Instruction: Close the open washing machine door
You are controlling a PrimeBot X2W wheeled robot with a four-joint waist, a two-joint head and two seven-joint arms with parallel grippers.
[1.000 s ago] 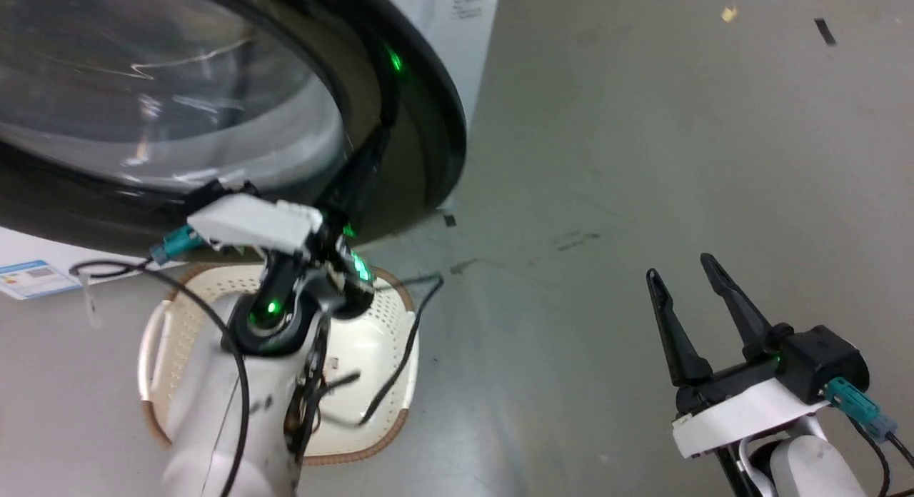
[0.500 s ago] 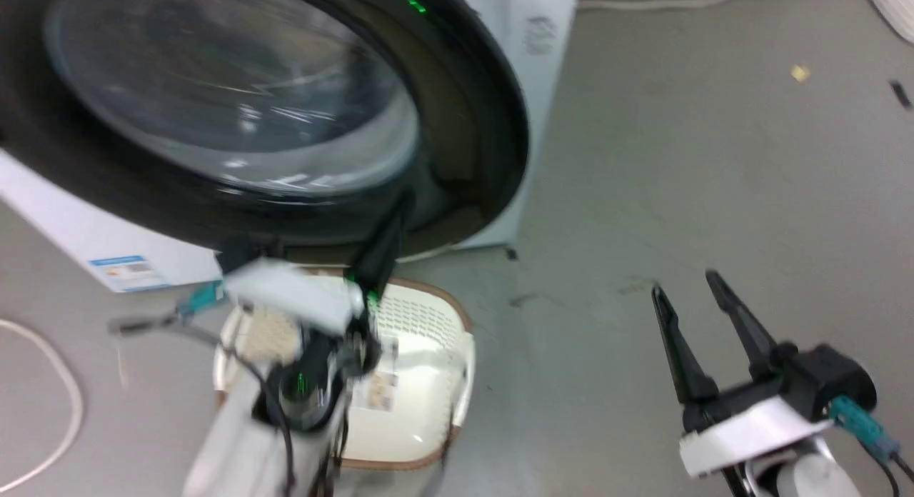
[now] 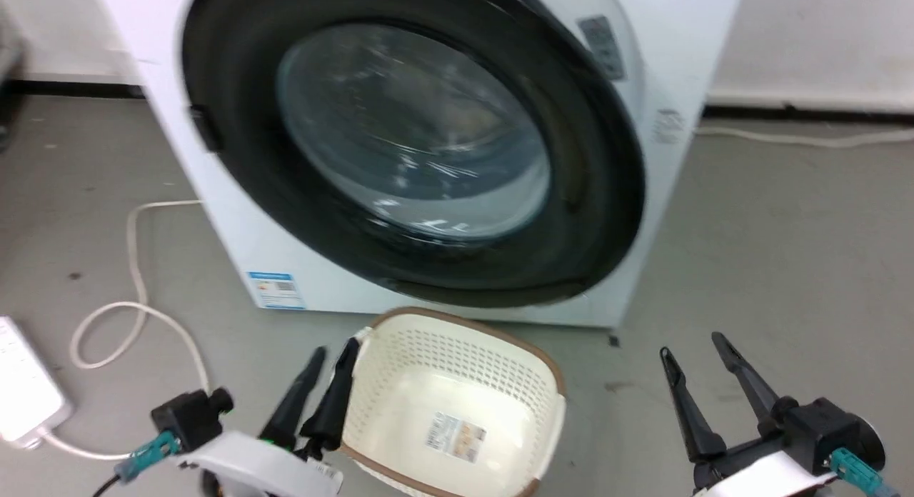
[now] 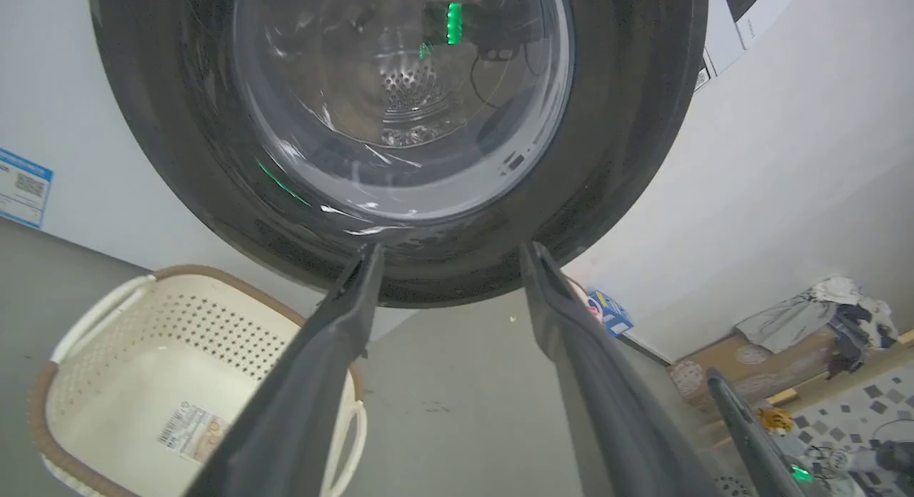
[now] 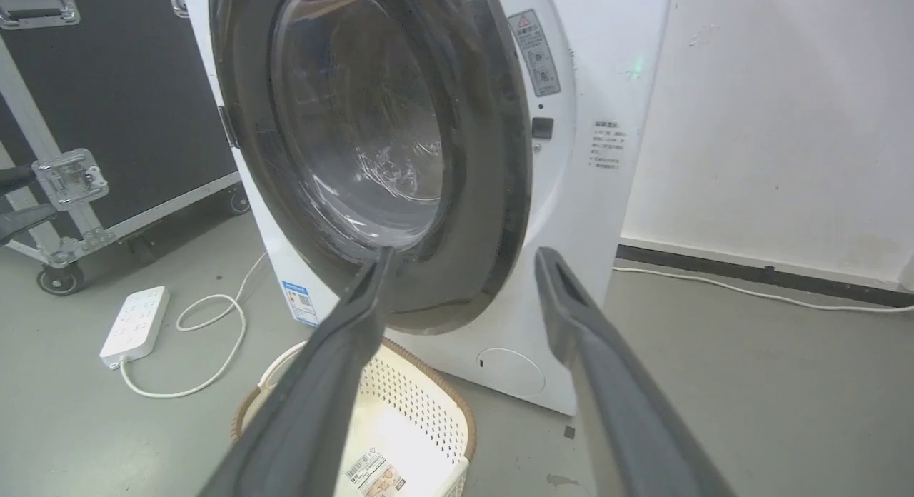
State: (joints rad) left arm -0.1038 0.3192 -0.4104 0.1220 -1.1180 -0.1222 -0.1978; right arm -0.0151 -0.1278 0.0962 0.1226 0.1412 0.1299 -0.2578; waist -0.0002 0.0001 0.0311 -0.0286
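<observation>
1. The washing machine door (image 3: 414, 133) stood ajar, its right edge away from the white front of the washing machine (image 3: 235, 233), with its round glass facing the robot. Its catch had not engaged.
2. Risk: an unlatched door could swing open (its hinge sat on the head view's left), leaving the task undone.
3. Risk: the laundry basket (image 3: 443, 354) stood on the floor just below the door's lower rim. An arm reaching low for another push could knock it.
4. Risk: the power strip (image 3: 21, 383) and its looped white cable (image 3: 136, 268) lay on the floor near the robot's left, where a wheel could snag them.
5. The left gripper (image 3: 335, 347) sat low, just beside the basket, with its fingers wide apart and holding nothing. The right gripper (image 3: 691, 344), well apart to the right, was spread just as wide and also empty.
6. Counts: 1 washing machine, 1 door, 1 basket, 1 power strip, 1 looped cable, and 2 grippers with 2 fingers each.
</observation>
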